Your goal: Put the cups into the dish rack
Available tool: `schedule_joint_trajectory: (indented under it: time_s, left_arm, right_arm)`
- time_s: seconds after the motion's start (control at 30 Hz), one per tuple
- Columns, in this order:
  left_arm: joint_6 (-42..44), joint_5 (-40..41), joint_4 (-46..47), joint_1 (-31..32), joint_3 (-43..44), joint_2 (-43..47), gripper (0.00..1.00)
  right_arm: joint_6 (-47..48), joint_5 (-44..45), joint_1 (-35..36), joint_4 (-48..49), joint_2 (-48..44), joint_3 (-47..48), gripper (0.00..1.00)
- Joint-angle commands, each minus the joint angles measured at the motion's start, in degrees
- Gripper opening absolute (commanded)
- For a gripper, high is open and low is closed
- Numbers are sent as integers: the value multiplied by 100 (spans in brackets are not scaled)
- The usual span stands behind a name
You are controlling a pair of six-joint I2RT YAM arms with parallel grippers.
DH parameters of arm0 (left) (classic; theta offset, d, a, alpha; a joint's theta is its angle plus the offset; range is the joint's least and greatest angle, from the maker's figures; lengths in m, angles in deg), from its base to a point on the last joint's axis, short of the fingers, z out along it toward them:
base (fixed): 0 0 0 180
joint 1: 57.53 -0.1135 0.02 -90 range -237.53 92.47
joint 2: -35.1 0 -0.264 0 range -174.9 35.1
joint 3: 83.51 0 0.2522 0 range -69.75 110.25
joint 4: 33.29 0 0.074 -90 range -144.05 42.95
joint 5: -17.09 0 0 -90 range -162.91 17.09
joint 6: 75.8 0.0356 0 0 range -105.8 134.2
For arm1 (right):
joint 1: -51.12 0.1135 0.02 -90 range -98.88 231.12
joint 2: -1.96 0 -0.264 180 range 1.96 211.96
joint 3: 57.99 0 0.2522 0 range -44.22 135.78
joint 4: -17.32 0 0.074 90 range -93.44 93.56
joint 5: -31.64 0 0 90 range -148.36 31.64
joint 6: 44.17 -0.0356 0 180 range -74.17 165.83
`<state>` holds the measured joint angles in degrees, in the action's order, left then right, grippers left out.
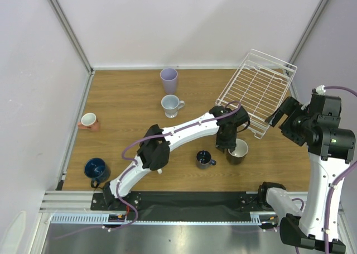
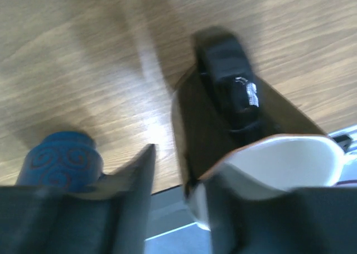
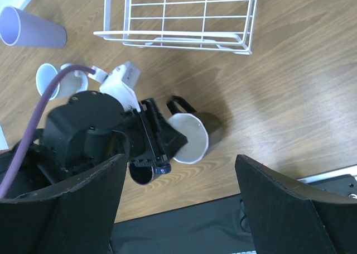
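My left gripper (image 1: 227,141) is at the black mug with a white inside (image 1: 239,152), right of centre on the table. In the left wrist view the gripper (image 2: 187,167) is open and straddles the mug's near wall (image 2: 187,125). One finger is outside, with a gap, and the other is over the white inside (image 2: 284,156). The white wire dish rack (image 1: 259,92) stands at the far right with no cups in it. My right gripper (image 3: 178,209) is wide open and empty, high above the mug (image 3: 189,138) and the rack (image 3: 178,19).
A small dark blue patterned cup (image 1: 204,159) stands just left of the black mug. The lavender tumbler (image 1: 169,80) and the pale mug (image 1: 171,105) are at far centre. The terracotta cup (image 1: 89,121) and the navy cup (image 1: 96,169) are at the left edge.
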<state>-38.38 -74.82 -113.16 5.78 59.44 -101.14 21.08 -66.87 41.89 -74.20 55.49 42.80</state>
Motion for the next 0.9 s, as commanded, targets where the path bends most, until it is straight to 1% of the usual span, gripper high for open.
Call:
schedule_joint_trajectory:
  time_s: [0.0, 0.03, 0.07, 0.13, 0.2, 0.23, 0.3, 0.33, 0.37, 0.4, 0.43, 0.53, 0.57, 0.6, 0.63, 0.67, 0.7, 0.73, 0.77, 0.8, 0.83, 0.87]
  left_arm:
    - [54, 24, 133, 6, 362, 45, 33]
    - [107, 33, 133, -3, 327, 115, 28]
    - [142, 33, 159, -29, 292, 168, 16]
    - [238, -11, 168, -64, 239, 273, 0]
    - [353, -37, 186, -108, 195, 484, 0]
    - [571, -124, 221, -117, 203, 589, 0]
    - [792, -169, 291, -117, 195, 975, 0]
    - [1054, -230, 274, -126, 186, 1108, 1]
    - [1143, -222, 239, -126, 177, 1405, 0]
    - [1223, -248, 230, -143, 168, 1564, 0]
    - [1432, -518, 273, -169, 38, 1714, 0]
    - [1627, -600, 571, -319, -384, 2653, 0]
    - [1610, -843, 729, -493, -829, 2908, 0]
    - [1567, -1029, 1279, -608, -1121, 3180, 0]
    - [1331, -1222, 1650, -757, -1463, 3836, 0]
    - [1164, -1424, 2219, -1063, -2293, 4164, 0]
    - [997, -1844, 2808, -1214, -2728, 4568, 0]
    - [560, -1943, 3919, -1372, -3158, 5172, 0]
    - [338, -2023, 4408, -1617, -3833, 5465, 1]
    - [162, -2137, 4796, -1724, -4066, 5651, 0]
    - [3, -2173, 5226, -1786, -4190, 5783, 0]
    - [19, -2156, 5239, -1857, -4208, 5906, 0]
  right_arm:
    - [102, -72, -26, -469, -115, -71, 86]
    - [102, -80, -26, -469, -124, -98, 86]
    - [102, -98, -26, -469, -116, -98, 86]
    - [85, -133, -26, -468, -89, -63, 87]
    - [67, -273, -26, -460, -2, -28, 88]
    - [41, -343, -26, -460, 42, -10, 89]
    - [6, -598, -26, -407, 148, 60, 90]
    - [-21, -712, -26, -381, 174, 130, 92]
    - [-47, -826, -26, -346, 209, 157, 92]
    - [-65, -1097, -26, -276, 253, 218, 92]
    - [-82, -1239, -26, -232, 271, 271, 94]
    - [-143, -2003, -26, -12, 376, 420, 97]
    - [-300, -2188, -26, 58, 403, 438, 98]
    - [-415, -2372, -26, 276, 429, 395, 99]
    - [-590, -2888, -26, 461, 429, 316, 100]
    - [-792, -3162, -34, 724, 412, 202, 100]
    - [-1447, -3461, -26, 1484, 351, 53, 100]
    - [-1827, -3908, -34, 1979, 194, -366, 100]
    - [-2258, -4130, -26, 2575, 79, -596, 100]
    - [-3297, -4271, -17, 3912, -27, -912, 100]
    - [-3778, -4377, -17, 4605, -115, -1385, 99]
    - [-4278, -4483, 0, 5238, -255, -1616, 100]
